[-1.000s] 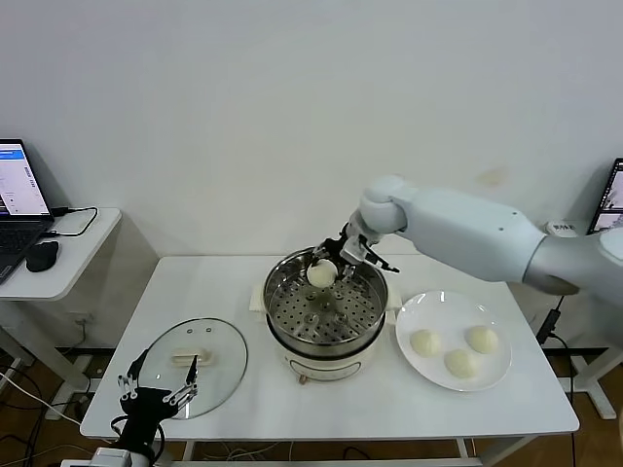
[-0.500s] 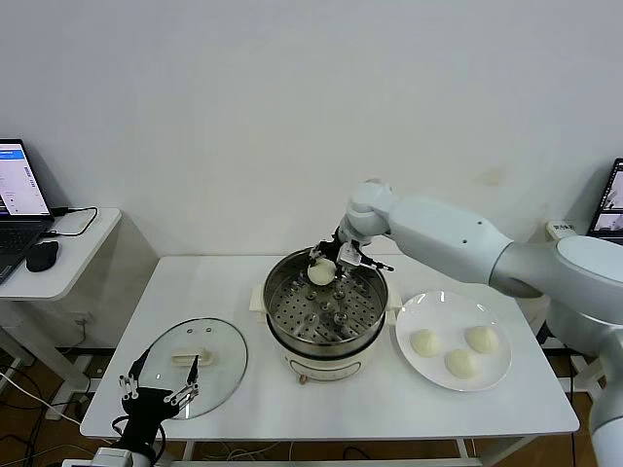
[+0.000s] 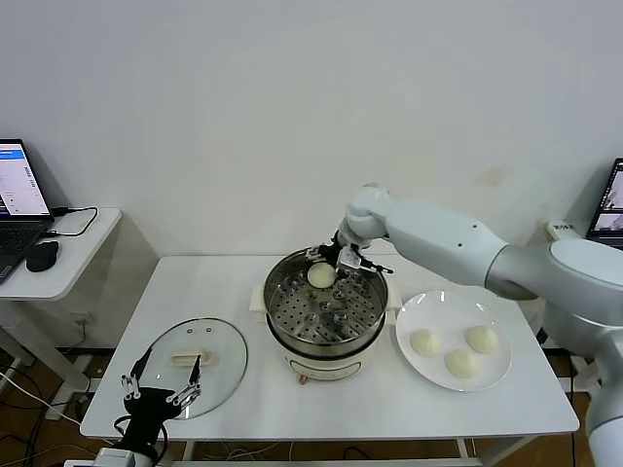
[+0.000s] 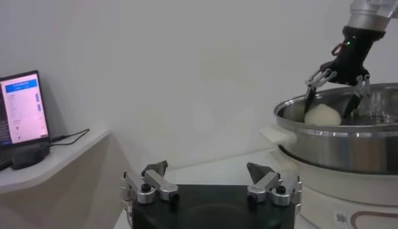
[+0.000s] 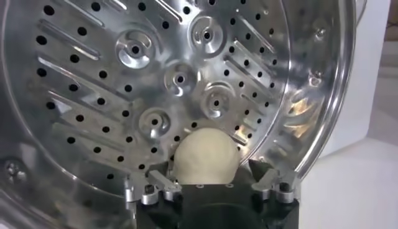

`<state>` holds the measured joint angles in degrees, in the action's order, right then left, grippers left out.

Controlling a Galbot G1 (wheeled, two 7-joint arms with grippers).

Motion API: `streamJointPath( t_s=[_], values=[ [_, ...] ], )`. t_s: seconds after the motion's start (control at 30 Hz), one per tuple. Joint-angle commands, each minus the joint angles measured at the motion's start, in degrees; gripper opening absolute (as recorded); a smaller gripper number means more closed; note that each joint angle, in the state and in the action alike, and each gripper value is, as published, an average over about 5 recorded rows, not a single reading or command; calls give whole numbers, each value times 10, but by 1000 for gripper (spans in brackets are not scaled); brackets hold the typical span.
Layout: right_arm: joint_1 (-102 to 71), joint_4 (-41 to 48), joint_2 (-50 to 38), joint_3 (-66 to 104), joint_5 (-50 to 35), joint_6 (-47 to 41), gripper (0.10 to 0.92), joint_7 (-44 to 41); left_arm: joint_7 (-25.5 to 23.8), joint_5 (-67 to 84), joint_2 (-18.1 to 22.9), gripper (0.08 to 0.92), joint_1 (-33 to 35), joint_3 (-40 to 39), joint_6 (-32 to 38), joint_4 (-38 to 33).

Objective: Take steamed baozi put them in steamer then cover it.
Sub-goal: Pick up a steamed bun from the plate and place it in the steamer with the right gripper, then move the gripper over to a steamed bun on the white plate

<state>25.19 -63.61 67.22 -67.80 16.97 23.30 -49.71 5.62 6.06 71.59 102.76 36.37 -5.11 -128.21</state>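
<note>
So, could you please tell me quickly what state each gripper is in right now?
Left gripper: open, holding nothing, low by the table's front edge.
Right gripper: open, straddling a baozi lying on the steamer tray.

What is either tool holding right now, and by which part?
Nothing. The right tool stands open around the baozi lying on the steamer tray; the left tool is open, empty.

1. The right arm (image 3: 458, 243) wears smooth, glossy white rounded shells, with a ball-shaped joint housing just behind the wrist.
2. The right gripper (image 3: 340, 257) is black, with thin dark fingers and silvery metal brackets at the finger roots.
3. The left gripper (image 3: 159, 389) has a black block body, grey metal knuckles with round black screws, and dark pointed fingertips (image 4: 155, 168).
4. A small green light glows on the right wrist's black section.
</note>
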Motion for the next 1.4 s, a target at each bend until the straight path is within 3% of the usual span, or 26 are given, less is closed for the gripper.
streamJointPath(
  t_s=[0.03,0.33,0.73,1.4],
  values=[
    [93,-139,-91,-32,-204,-230,823,-83,-1,2,-3,823,0,1,-6,-3],
    [138,-236,-240,-36,-263,-405,823,-105,3,22,-11,823,-5,-4,-55,-23],
    [75,-319,-419,-27,-269,-426,823,-107,10,29,-14,823,-25,-3,-61,-9],
    [-228,-240,-392,155,-120,-398,823,-97,10,30,-9,823,-29,8,-62,4]
  ],
)
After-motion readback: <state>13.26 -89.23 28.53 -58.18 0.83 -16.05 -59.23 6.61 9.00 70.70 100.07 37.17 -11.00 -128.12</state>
